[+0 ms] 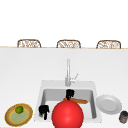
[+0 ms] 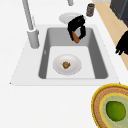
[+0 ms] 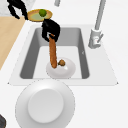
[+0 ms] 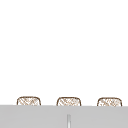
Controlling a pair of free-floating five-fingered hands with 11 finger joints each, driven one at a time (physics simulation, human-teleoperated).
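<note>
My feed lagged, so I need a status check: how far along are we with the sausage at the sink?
Done: the sausage is over the sink, its free end in the air, clear of the white bowl. In hand: the right hand grips its upper end. Left: it is not yet released; the left hand hangs at the sink's front edge.

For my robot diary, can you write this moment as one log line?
right hand: shut on sausage | over sink | left hand: idle, front rim
</note>
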